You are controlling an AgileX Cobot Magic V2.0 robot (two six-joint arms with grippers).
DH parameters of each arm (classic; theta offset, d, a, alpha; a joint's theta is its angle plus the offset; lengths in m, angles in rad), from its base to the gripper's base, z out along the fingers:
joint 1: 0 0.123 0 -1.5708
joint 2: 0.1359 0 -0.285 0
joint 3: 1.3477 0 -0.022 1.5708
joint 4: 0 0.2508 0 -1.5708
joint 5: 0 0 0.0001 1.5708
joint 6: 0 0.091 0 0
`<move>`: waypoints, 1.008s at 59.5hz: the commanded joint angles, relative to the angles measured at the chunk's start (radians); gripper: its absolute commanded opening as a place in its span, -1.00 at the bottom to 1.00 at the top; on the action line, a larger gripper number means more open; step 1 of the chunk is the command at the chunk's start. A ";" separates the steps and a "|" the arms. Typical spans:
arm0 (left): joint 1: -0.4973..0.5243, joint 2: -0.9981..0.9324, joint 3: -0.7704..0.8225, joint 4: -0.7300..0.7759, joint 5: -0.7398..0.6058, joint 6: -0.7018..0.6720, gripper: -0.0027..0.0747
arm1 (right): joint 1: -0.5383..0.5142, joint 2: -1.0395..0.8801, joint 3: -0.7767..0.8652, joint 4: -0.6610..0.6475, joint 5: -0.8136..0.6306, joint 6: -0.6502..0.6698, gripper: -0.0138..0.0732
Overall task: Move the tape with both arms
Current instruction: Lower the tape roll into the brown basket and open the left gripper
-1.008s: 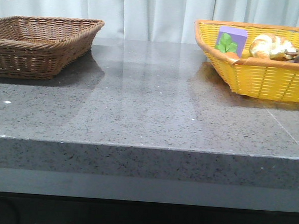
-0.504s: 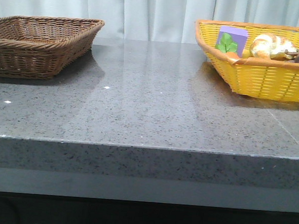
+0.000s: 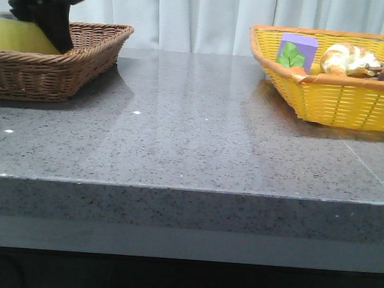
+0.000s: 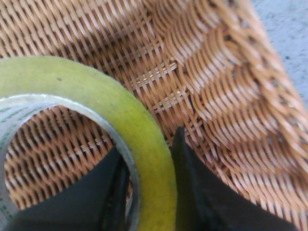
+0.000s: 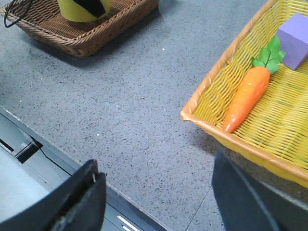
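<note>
Inside brown basket (image 3: pixel 86 59), left gripper (image 4: pixel 147 192) clamping tape (image 4: pixel 139 130)

Bare tabletop (image 3: pixel 192 137) between brown basket (image 3: pixel 86 59), yellow basket (image 3: pixel 338 101)

We see a grey speckled stone table (image 3: pixel 192 137) with a brown wicker basket (image 3: pixel 87 53) at its far left and a yellow wicker basket (image 3: pixel 338 94) at far right, well apart. In the yellow one we've got a toy carrot (image 5: pixel 246 95) lying against the rim, a purple block (image 5: pixel 294 32) just beside its green leaves, plus a tan-and-white item (image 3: pixel 347 60) (can't tell what). Pale curtain (image 3: pixel 206 17) hangs behind.
</note>
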 commanded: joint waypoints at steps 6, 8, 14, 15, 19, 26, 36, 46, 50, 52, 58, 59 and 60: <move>-0.003 -0.064 -0.036 -0.009 -0.044 -0.014 -0.20 | -0.007 -0.002 -0.025 -0.002 -0.071 -0.006 0.46; -0.003 -0.064 -0.036 -0.009 -0.044 -0.014 -0.06 | -0.007 -0.002 -0.025 -0.002 -0.071 -0.006 0.46; -0.003 -0.064 -0.036 -0.009 -0.040 -0.019 0.20 | -0.007 -0.002 -0.025 -0.002 -0.071 -0.006 0.46; -0.003 -0.064 -0.036 -0.009 -0.038 -0.021 0.23 | -0.007 -0.002 -0.025 -0.002 -0.071 -0.006 0.46; -0.003 -0.064 -0.040 -0.009 -0.026 -0.021 0.26 | -0.007 -0.002 -0.025 -0.002 -0.071 -0.006 0.46; -0.003 -0.067 -0.051 -0.009 0.003 -0.033 0.26 | -0.007 -0.002 -0.025 -0.002 -0.071 -0.006 0.46; -0.003 -0.089 -0.084 -0.009 0.008 -0.086 0.26 | -0.007 -0.002 -0.025 -0.002 -0.071 -0.006 0.46; -0.003 -0.151 -0.099 -0.023 0.008 -0.153 0.26 | -0.007 -0.002 -0.025 -0.002 -0.071 -0.006 0.46; -0.003 -0.190 -0.099 -0.045 0.008 -0.158 0.26 | -0.007 -0.002 -0.025 -0.002 -0.071 -0.006 0.46; -0.003 -0.207 -0.099 -0.051 0.008 -0.158 0.26 | -0.007 -0.002 -0.025 -0.002 -0.071 -0.006 0.46; -0.003 -0.291 -0.074 -0.083 0.008 -0.158 0.26 | -0.007 -0.002 -0.025 -0.002 -0.071 -0.006 0.46; -0.003 -0.303 -0.063 -0.093 0.008 -0.158 0.26 | -0.007 -0.002 -0.025 -0.002 -0.071 -0.006 0.46; -0.003 -0.320 -0.055 -0.099 0.008 -0.158 0.26 | -0.007 -0.002 -0.025 -0.002 -0.071 -0.006 0.46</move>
